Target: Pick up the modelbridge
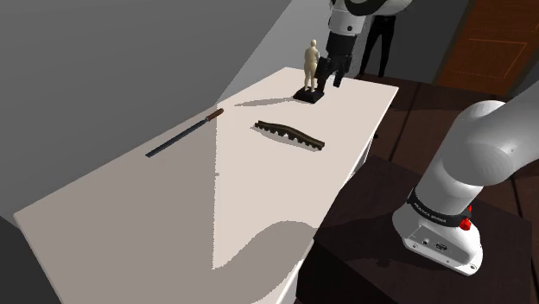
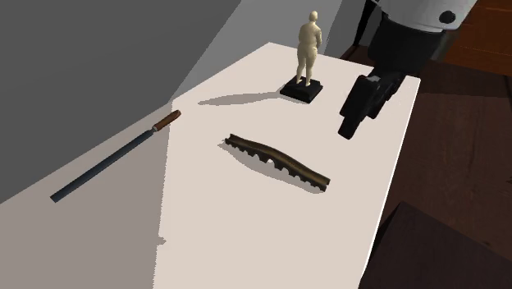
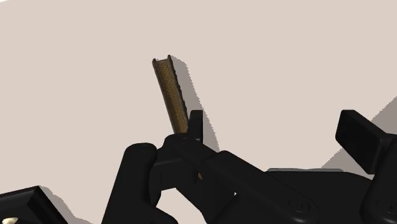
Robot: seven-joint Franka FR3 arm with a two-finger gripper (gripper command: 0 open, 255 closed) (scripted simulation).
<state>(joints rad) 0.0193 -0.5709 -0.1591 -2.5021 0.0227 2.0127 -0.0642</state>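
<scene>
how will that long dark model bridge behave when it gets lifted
The model bridge looks rigid, a thin arched strip, so it probably won't flop. Long and narrow, it may tilt if gripped off-centre. Lying flat on the table, it seems unlikely to roll.

Hard light from the shoulder view's right splits the tabletop [image 1: 345, 104]. Its right part is bright cream, and its left part lies in flat grey shade with a sharp, straight border. The figurine [image 1: 311, 59] throws a long, thin shadow leftward, while the bridge [image 1: 292, 134] has only a narrow dark rim. A rounded shadow cuts into the tabletop's near edge. The wall [image 1: 129, 52] is dim grey and the floor [image 2: 459, 123] dark. Wrist-view shadows are crisp-edged. Everything is evenly sharp.
</scene>
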